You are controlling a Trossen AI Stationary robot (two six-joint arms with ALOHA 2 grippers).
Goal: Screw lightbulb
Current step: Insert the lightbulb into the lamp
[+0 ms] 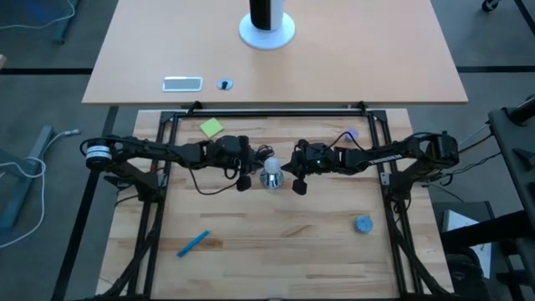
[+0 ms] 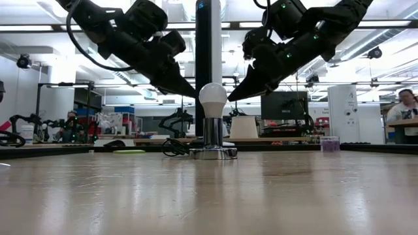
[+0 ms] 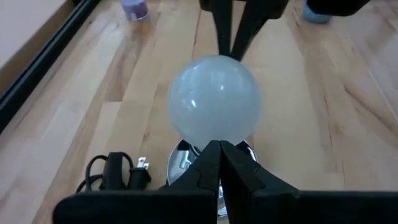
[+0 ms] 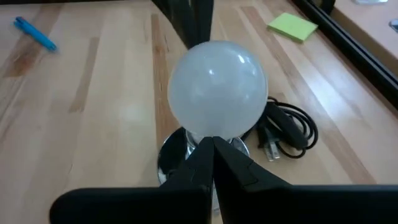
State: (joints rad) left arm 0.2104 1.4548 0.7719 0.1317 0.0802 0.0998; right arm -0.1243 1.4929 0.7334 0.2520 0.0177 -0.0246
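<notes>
The white lightbulb point(image 2: 212, 98) stands upright with its base in the round shiny metal socket point(image 2: 213, 151) at the table's middle; it also shows in the high view point(image 1: 269, 165). My left gripper point(image 2: 191, 93) is shut, slanting down with its tip at the bulb's left side. My right gripper point(image 2: 234, 96) is shut, slanting down with its tip at the bulb's right side. In the left wrist view the bulb point(image 3: 214, 96) stands just beyond my left gripper point(image 3: 219, 149). In the right wrist view the bulb point(image 4: 217, 87) stands just beyond my right gripper point(image 4: 213, 144). My left gripper's shut tip stands at the bulb's left side, a little below its widest part point(image 3: 211, 138); I cannot tell whether it touches. My right gripper's shut tip stands at the bulb's right side point(image 4: 214, 134) at about the same height; I cannot tell whether it touches.
The socket's black cord and plug point(image 1: 211, 179) lie to its left. A yellow note pad point(image 1: 211, 127) and a small purple cup point(image 1: 351, 134) lie at the far side. A blue pen point(image 1: 193, 243) lies near left, a blue-grey cap point(image 1: 363, 224) near right.
</notes>
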